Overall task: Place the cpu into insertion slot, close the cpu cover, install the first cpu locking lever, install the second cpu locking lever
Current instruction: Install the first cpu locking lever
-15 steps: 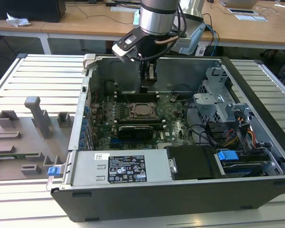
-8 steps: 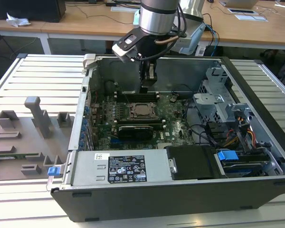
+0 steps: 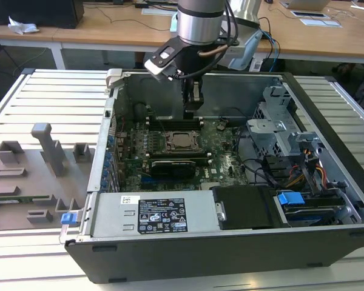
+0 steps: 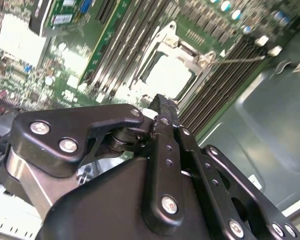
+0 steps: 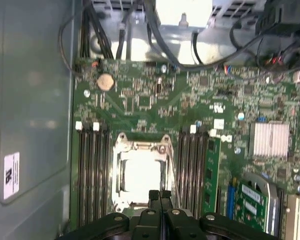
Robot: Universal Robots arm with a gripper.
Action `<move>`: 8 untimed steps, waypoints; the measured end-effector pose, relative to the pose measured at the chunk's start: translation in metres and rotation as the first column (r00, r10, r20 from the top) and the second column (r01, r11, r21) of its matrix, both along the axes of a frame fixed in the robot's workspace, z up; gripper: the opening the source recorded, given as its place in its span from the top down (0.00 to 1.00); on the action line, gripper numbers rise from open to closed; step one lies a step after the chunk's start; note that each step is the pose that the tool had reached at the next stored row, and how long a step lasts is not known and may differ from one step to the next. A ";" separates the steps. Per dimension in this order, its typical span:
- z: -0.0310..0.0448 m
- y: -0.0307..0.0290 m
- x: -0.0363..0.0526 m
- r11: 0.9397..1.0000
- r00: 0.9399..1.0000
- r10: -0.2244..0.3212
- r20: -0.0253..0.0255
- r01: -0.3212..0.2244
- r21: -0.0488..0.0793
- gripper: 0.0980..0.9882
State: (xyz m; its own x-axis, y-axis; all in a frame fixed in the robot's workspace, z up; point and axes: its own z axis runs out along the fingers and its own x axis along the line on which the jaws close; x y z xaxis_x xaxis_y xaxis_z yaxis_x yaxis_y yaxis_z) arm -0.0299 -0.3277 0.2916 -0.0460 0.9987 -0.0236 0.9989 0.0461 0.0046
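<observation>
The cpu (image 3: 182, 140) lies in the insertion slot on the green board, its pale top bright in both wrist views (image 5: 140, 176) (image 4: 170, 76). The silver cpu cover (image 5: 118, 161) (image 4: 163, 41) lies flat around it as a frame. A thin metal lever (image 4: 238, 59) reaches out from one corner of the socket across the memory slots. My gripper (image 3: 192, 111) hangs inside the case, well above the board over the socket area. Its fingertips (image 5: 160, 194) (image 4: 162, 101) are pressed together with nothing between them.
The open computer case (image 3: 188, 242) has a power supply (image 3: 151, 215) along the front, with drive cages and cables (image 3: 291, 157) at the exterior view's right. Long memory slots (image 5: 92, 170) flank the socket. A grey fixture tray (image 3: 30, 176) lies at the exterior view's left.
</observation>
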 end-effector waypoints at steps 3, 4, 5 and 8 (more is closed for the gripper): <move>-0.0001 0.0000 0.0000 1.000 1.000 0.000 0.021 0.000 0.000 0.99; -0.0001 0.0000 0.0000 1.000 1.000 0.000 0.025 0.000 0.000 0.99; -0.0001 0.0000 0.0000 1.000 1.000 0.001 0.028 -0.001 0.000 0.99; -0.0001 0.0000 0.0000 0.999 0.999 0.034 0.034 -0.034 -0.001 0.99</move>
State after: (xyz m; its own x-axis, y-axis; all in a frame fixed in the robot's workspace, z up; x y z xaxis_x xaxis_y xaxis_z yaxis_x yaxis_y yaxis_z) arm -0.0299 -0.3277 0.2915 -0.0791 0.9965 -0.0261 0.9960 0.0801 0.0386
